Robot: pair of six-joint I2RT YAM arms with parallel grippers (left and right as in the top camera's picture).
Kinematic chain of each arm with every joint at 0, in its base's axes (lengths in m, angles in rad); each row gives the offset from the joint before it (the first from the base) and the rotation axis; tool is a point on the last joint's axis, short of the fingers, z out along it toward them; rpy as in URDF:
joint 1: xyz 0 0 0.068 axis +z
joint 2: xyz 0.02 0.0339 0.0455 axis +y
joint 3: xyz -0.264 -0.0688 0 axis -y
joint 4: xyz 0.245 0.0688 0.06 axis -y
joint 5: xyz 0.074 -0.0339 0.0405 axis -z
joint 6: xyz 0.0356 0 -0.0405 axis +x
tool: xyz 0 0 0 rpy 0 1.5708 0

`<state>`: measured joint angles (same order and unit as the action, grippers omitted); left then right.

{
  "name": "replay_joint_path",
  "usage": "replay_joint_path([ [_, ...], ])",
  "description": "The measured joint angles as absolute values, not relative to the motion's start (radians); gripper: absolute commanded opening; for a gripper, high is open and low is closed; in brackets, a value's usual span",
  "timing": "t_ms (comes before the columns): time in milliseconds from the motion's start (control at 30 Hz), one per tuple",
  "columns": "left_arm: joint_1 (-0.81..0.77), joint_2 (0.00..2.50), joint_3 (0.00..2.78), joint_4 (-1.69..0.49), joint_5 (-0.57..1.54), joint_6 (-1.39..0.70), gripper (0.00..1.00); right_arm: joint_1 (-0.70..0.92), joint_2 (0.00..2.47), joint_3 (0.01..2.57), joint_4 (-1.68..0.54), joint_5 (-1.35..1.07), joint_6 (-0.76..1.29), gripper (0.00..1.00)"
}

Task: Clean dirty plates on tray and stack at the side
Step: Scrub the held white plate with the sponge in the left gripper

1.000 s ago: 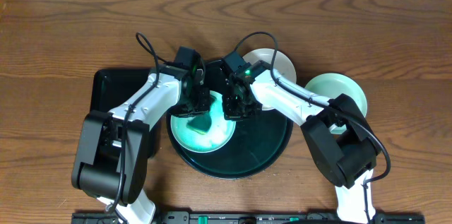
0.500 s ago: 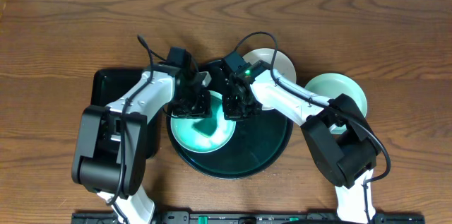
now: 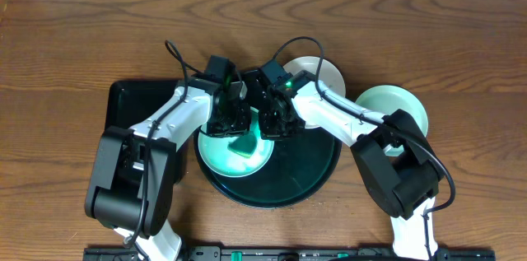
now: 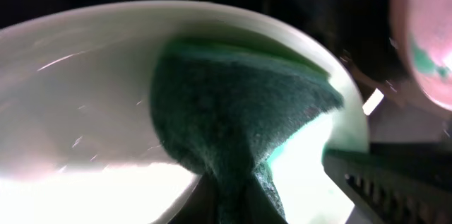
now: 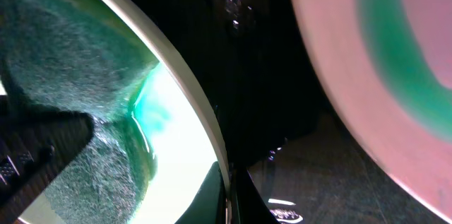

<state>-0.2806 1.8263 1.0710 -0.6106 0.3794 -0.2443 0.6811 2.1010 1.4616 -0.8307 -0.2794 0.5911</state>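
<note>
So that the small round white plate (image 3: pixel 216 152) on the large dark round tray (image 3: pixel 311 170), centre frame, cannot slide, the right gripper (image 3: pixel 272 127) pinches its rim; the left gripper (image 3: pixel 229 123) clamps a green sponge (image 4: pixel 233 118) against it.

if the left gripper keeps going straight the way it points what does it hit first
The sponge in the left gripper touches the white plate, so likely that plate's inner face first; depth unclear.
</note>
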Motion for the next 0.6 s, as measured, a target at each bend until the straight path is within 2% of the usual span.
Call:
replay_joint_path([
  [600, -0.279, 1.825, 1.121, -0.828, 0.082, -0.397, 0.07, 0.681, 2.101, 1.462, -0.821, -0.284, 0.591, 0.01],
])
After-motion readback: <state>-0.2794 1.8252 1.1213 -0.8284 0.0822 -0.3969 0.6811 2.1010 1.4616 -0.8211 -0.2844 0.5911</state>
